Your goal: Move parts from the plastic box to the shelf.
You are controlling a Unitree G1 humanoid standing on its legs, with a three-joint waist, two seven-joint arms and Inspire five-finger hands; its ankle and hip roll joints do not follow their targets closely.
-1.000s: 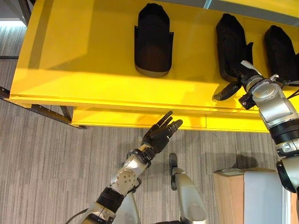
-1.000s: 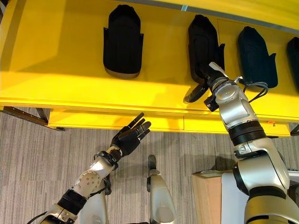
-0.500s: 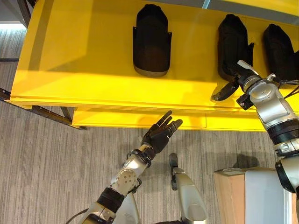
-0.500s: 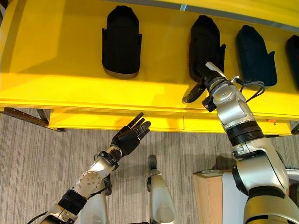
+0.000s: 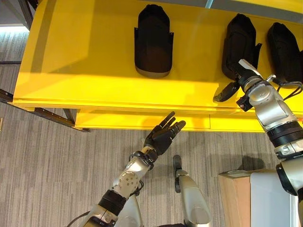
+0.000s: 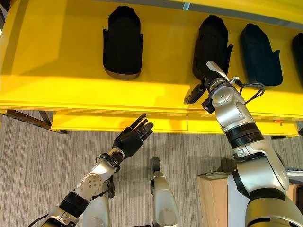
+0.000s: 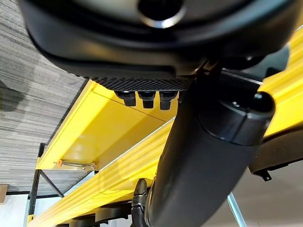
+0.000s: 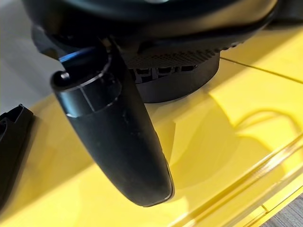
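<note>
**Right hand up at the shelf, parts lined up**

Yellow shelf (image 5: 94, 71) up top, grey carpet below it. Four dark parts sit on it: one on the left (image 5: 154, 40), a middle part (image 5: 240, 45) and two more to the right. They look like stiff moulded plastic, probably light, easiest taken across the narrow sides. The right hand (image 5: 236, 75) is at the middle part's near end; can't tell what its fingers are doing. The left hand (image 5: 163, 135) hangs below the shelf edge, fingers straight, holding nothing.

Four dark parts (image 5: 153, 40) (image 5: 241, 45) (image 5: 283, 47) lie flat in a row, spaced apart, on the yellow shelf (image 5: 85, 56).
</note>
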